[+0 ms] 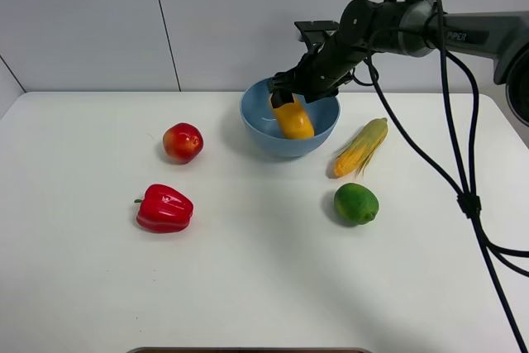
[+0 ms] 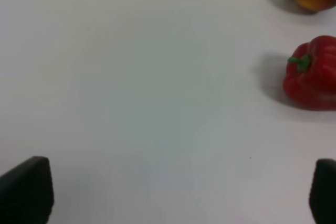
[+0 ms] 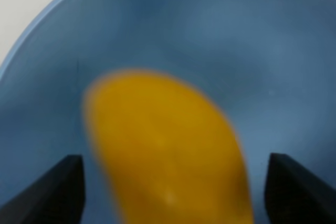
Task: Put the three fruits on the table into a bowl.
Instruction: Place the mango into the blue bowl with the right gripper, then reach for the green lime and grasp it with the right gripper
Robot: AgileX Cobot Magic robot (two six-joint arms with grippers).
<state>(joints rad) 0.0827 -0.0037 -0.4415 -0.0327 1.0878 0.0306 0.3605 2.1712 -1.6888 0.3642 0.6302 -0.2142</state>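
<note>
Right hand (image 1: 286, 97) is over the bowl (image 1: 252, 118), jaws partly spread. The mango (image 1: 294, 120) is between them and inside the bowl, one end up toward the hand. It is blurred in the right wrist view, with a gap on at least one side, so no firm grip. Left hand (image 2: 176, 191) is spread wide above bare tabletop (image 1: 248, 287), holding nothing. Apple (image 1: 183, 141) and lime (image 1: 356, 203) are on the tabletop outside the bowl. Bell pepper (image 1: 164, 208) is near the apple; corn cob (image 1: 361, 146) is beside the bowl.
</note>
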